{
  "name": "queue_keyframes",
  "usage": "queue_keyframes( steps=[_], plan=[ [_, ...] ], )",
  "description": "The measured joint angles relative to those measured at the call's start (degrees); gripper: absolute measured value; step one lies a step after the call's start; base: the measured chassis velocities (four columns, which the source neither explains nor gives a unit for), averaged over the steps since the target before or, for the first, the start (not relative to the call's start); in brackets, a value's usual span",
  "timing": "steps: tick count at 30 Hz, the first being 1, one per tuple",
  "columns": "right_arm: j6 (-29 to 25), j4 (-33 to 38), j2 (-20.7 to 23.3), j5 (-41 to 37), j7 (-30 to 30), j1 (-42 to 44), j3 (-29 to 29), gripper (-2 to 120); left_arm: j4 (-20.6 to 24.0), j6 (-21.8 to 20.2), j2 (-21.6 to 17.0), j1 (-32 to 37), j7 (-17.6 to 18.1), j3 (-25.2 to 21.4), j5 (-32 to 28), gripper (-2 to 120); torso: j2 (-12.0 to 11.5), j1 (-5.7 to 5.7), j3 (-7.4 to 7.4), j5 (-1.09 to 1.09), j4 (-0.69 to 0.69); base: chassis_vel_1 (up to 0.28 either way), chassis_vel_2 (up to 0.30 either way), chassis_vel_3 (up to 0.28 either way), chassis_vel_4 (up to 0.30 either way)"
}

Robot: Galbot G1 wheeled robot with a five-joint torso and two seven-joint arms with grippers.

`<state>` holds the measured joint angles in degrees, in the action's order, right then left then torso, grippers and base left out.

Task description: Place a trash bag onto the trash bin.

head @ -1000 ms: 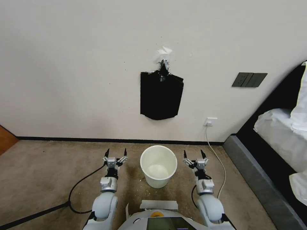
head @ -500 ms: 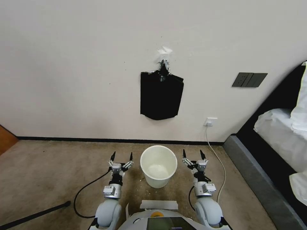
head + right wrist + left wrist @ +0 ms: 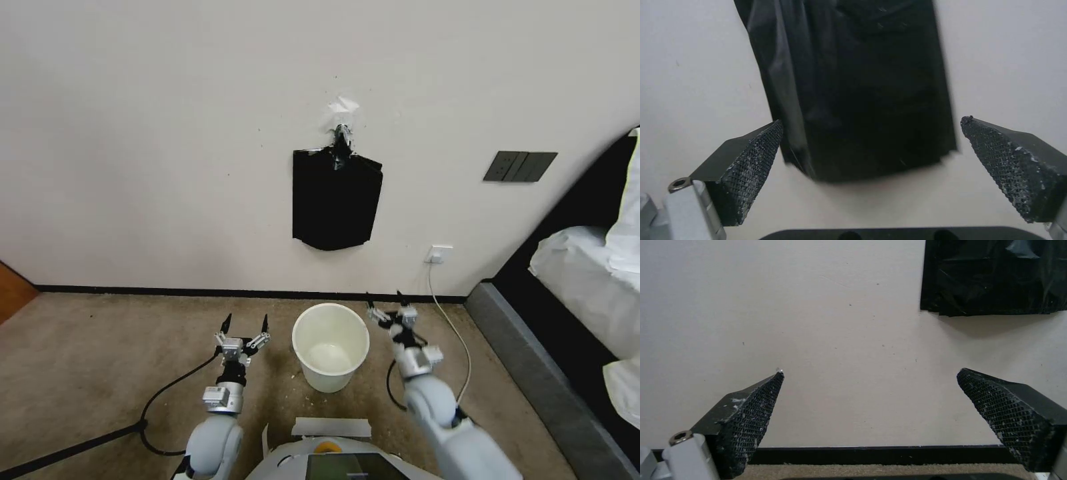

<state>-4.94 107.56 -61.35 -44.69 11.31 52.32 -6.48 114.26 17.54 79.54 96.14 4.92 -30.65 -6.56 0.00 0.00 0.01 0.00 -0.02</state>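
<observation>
Overhead, trash bag (image 3: 337, 200) hanging lengthwise above trash bin (image 3: 330, 348).

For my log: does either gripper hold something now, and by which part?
Nothing is held. The left gripper and right gripper are open and empty beside the trash bin; the black pack hangs on the wall.

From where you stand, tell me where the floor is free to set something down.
Bare carpet lies left of the left gripper, up to the wall. It is tight by the bin, between both grippers; the right gripper is raised toward the black pack, with a cord and the bed beyond.
</observation>
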Motion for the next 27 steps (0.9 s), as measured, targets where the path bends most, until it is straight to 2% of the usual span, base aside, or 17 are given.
queue_keyframes(
  steps=[1, 2, 5, 11, 14, 19, 27],
  plan=[
    [0.6, -1.1, -0.8, -2.7, 0.0, -3.5, 0.7, 100, 0.3, 0.0, 0.3, 0.2, 0.0, -0.3, 0.0, 100, 0.0, 0.00, 0.00, 0.00, 0.02, 0.000, 0.000, 0.000, 0.000],
    [0.6, -1.1, -0.8, -2.7, 0.0, -3.5, 0.7, 100, 0.3, 0.0, 0.3, 0.2, 0.0, -0.3, 0.0, 100, 0.0, 0.00, 0.00, 0.00, 0.02, 0.000, 0.000, 0.000, 0.000],
    [2.1, -3.9, -4.2, -12.3, -0.3, -13.1, 1.7, 100, 1.1, 0.1, 0.9, 1.1, -0.1, -1.1, 0.0, 100, 0.0, 0.00, 0.00, -0.01, 0.04, 0.000, 0.000, 0.000, 0.000],
    [2.9, -6.3, -6.6, -20.0, -2.5, -18.4, 1.7, 100, 1.7, 0.3, 1.3, 1.9, -0.1, -2.1, 0.0, 100, 0.0, 0.00, -0.01, -0.02, 0.03, 0.000, 0.000, 0.000, 0.000],
    [4.2, -9.5, -8.6, -29.3, -4.7, -23.0, 1.4, 100, 2.4, 0.6, 1.4, 2.7, -0.1, -2.7, 0.0, 100, 0.0, 0.00, 0.00, 0.00, 0.01, 0.000, 0.000, 0.000, 0.000],
    [5.1, -12.9, -10.7, -35.0, -5.1, -26.6, 1.3, 100, 2.5, 0.9, 1.6, 3.0, -0.1, -3.1, 0.0, 100, 0.0, 0.00, 0.00, 0.00, 0.01, 0.000, 0.000, 0.000, 0.000],
    [5.9, -16.7, -12.2, -36.7, -6.4, -29.9, 2.3, 100, 2.8, 1.0, 1.5, 3.2, -0.2, -3.4, -0.5, 100, 0.0, 0.00, -0.01, -0.01, 0.02, 0.000, 0.000, 0.000, 0.000]
  ],
)
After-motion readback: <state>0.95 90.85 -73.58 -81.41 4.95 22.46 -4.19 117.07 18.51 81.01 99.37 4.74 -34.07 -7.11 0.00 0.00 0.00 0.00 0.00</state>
